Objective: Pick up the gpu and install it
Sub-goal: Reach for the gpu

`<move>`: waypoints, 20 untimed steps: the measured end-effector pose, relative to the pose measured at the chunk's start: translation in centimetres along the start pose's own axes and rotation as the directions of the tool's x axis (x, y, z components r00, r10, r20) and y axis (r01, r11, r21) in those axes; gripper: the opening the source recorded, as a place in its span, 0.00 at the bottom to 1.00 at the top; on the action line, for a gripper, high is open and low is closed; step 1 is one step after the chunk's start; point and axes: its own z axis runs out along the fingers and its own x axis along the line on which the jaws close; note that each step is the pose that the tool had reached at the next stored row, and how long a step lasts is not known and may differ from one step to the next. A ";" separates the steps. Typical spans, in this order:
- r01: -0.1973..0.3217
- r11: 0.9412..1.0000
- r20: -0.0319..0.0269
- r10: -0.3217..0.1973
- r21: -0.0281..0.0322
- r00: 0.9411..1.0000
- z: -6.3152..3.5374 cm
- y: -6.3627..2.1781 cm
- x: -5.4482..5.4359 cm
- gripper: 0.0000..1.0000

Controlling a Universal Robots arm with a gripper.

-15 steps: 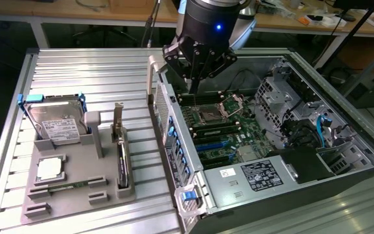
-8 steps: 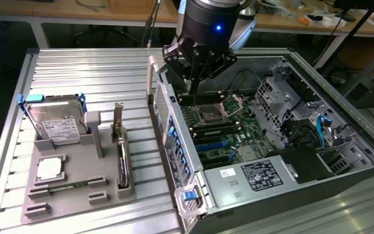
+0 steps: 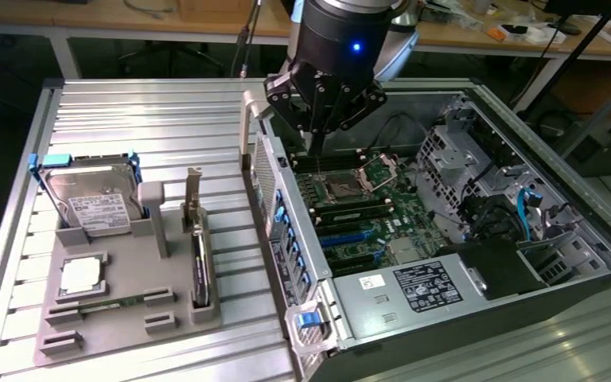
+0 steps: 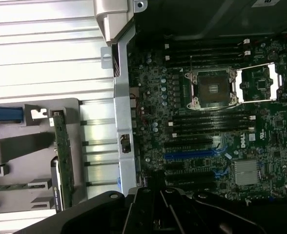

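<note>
The gpu (image 3: 200,267) is a thin black card standing on edge in a slot of the grey holder (image 3: 125,322), its silver bracket pointing up at the far end. It sits on the exterior view's left, beside the open computer case (image 3: 560,239). My gripper (image 3: 321,131) hangs above the case's left wall and the upper part of the motherboard (image 3: 364,211), well apart from the gpu. Its fingers are drawn together with nothing between them. In the wrist view the gripper (image 4: 155,190) is over the motherboard (image 4: 207,126), with the gpu (image 4: 63,161) off to the side in the holder.
The holder also carries a silver hard drive (image 3: 93,199) in a blue frame, a processor (image 3: 80,274) and a green memory stick (image 3: 109,302). The board has an open processor socket (image 4: 212,88) and blue expansion slots (image 4: 192,155). Drive cages and cables (image 3: 496,183) crowd the case's right side.
</note>
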 end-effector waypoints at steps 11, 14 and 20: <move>0.000 1.000 0.000 0.000 0.000 1.000 -0.02 -0.35 0.2 0.11; 0.000 1.000 0.000 0.000 0.000 1.000 -0.03 -0.44 0.3 0.11; 0.000 1.000 0.000 0.000 0.000 1.000 -0.04 -0.64 0.5 0.11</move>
